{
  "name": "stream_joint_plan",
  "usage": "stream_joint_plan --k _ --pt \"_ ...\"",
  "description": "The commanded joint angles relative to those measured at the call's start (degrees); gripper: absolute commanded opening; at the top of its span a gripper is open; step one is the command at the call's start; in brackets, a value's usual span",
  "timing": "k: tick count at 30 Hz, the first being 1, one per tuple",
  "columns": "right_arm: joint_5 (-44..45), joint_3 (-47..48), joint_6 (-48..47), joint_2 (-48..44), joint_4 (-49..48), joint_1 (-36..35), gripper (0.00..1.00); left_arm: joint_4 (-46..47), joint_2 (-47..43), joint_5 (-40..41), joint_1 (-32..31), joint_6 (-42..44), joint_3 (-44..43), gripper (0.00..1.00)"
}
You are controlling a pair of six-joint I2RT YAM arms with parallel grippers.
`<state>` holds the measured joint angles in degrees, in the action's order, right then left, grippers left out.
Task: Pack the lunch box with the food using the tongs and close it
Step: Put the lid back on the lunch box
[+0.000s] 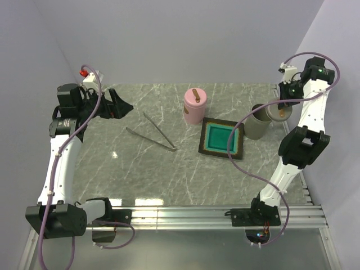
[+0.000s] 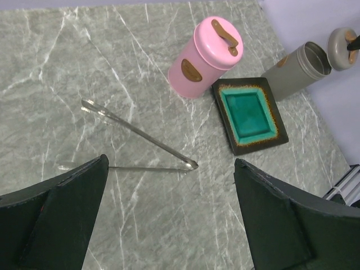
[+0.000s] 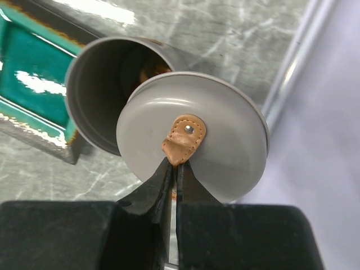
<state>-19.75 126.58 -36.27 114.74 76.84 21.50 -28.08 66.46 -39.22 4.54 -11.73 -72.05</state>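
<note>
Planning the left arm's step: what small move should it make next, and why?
Probably lower the open left tool onto the long silver metal tongs: they lie untouched on the grey marble table, ahead of its spread jaws.

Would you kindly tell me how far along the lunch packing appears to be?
Done: the grey container is open. In hand: the right claw grips the lid by its brown tab. Left: the tongs lie untouched near the open left claw, the pink container is lidded, the teal tray is bare, brown food shows in the grey container, so only closing remains.
</note>
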Motion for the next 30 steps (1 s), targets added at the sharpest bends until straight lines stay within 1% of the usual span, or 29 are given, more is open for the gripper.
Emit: stream_joint_plan --k 1,10,15,30 --pt "-4.07 2.61 0.32 0.4 5.87 -0.23 0.0 1.97 -1.42 -1.21 0.21 0.39 1.12 1.0" --pt "-6.09 2.97 2.52 2.68 5.87 -1.89 0.0 3.11 -0.8 -2.0 0.12 -0.66 2.53 0.99" --pt "-6.62 5.25 4.19 4.17 5.87 -3.13 0.0 2.94 -0.54 -1.82 0.12 -0.4 2.44 0.99" --pt "-5.31 5.25 6.3 7.51 5.78 -6.38 0.0 2.94 -0.54 -1.65 0.12 -0.4 2.62 0.99"
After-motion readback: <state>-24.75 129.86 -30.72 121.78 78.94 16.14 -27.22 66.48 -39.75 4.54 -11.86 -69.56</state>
